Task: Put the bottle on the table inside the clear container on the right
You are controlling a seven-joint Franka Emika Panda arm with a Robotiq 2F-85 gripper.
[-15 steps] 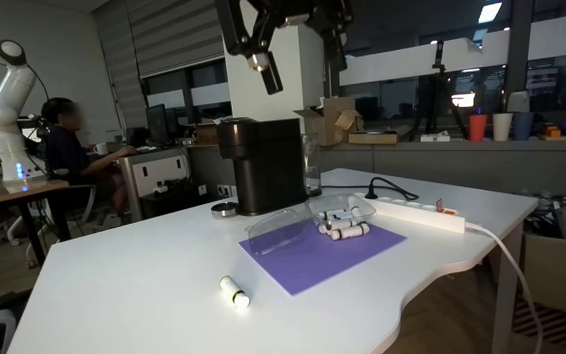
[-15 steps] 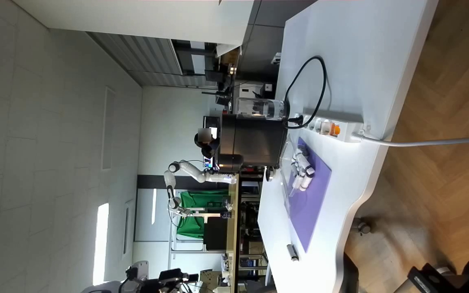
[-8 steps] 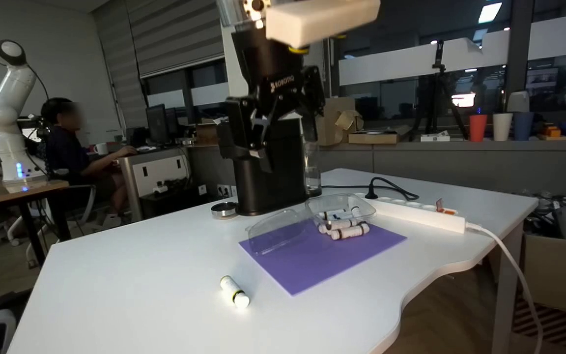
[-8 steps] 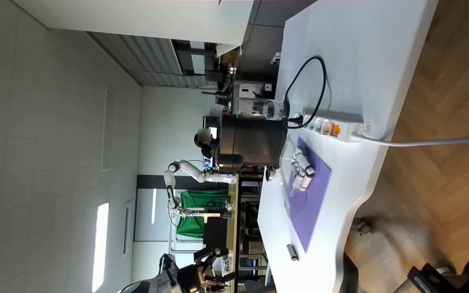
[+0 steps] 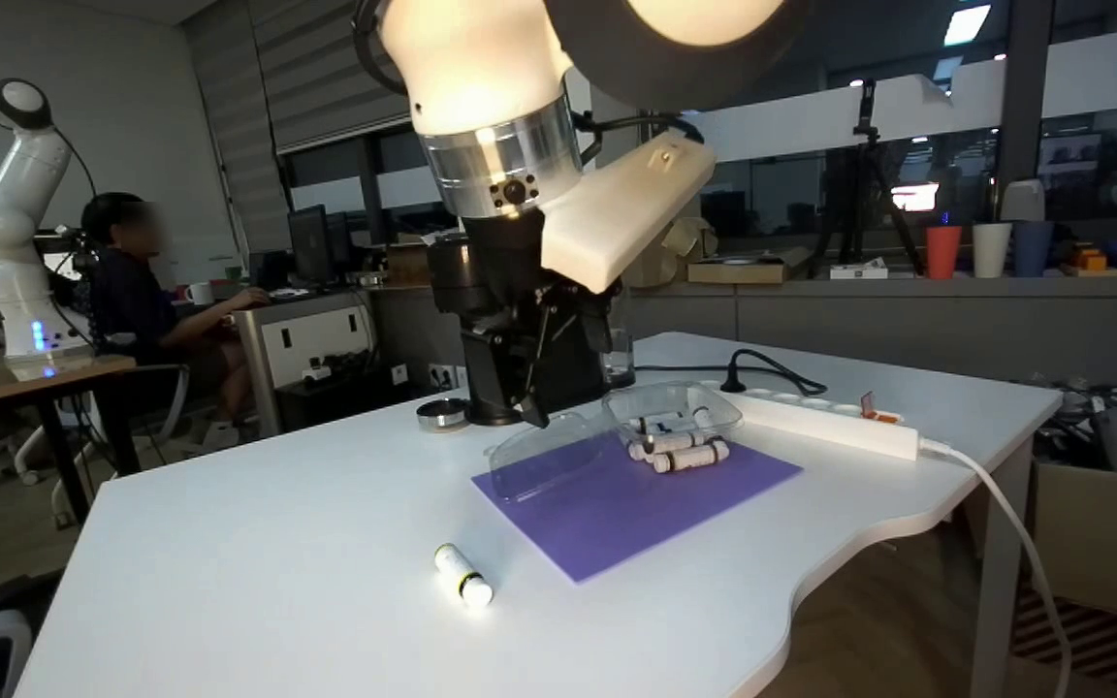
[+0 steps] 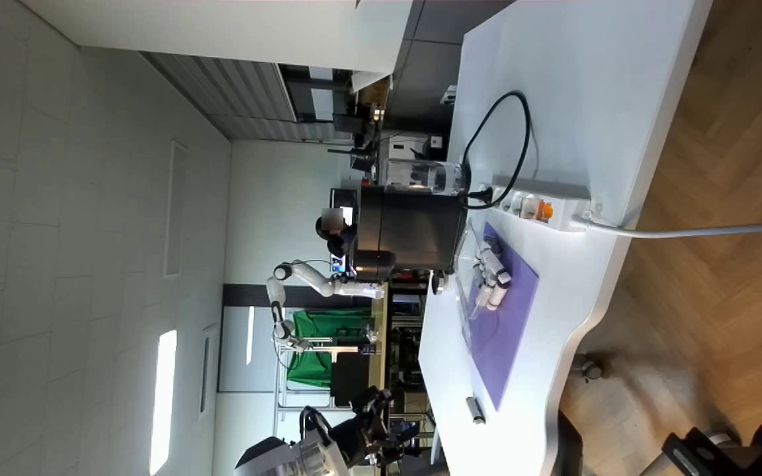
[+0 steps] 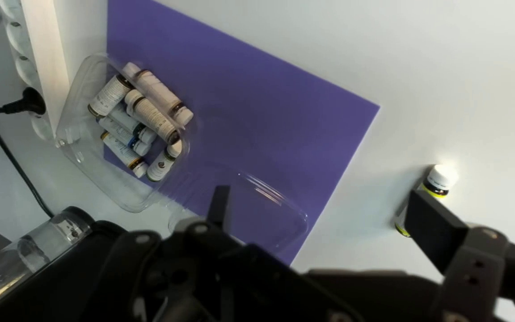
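Note:
The bottle [image 5: 463, 577], small and white with a yellow-and-black band and white cap, lies on its side on the white table [image 5: 277, 562], off the mat. It also shows in an exterior view [image 6: 475, 410]. In the wrist view the bottle [image 7: 441, 178] is partly hidden behind one finger. The clear container [image 7: 78, 154] holds several similar bottles and sits partly on the purple mat [image 7: 257, 112], its clear lid [image 7: 280, 223] folded open. It also shows in an exterior view [image 5: 672, 399]. My gripper [image 7: 322, 206] is open and empty above the table; it also shows in both exterior views [image 5: 568, 378] [image 6: 391, 423].
A black machine [image 5: 450, 276] with a clear tank [image 7: 20, 264] stands behind the mat. A white power strip [image 5: 820, 427] with a black plug and cable lies beside the container. A round metal tin [image 5: 442, 415] sits by the machine. The table has a curved edge [image 5: 796, 601].
My gripper has come down from the top of an exterior view to a lower place in front of the black machine. It stays open. The bottle, container and mat have not moved.

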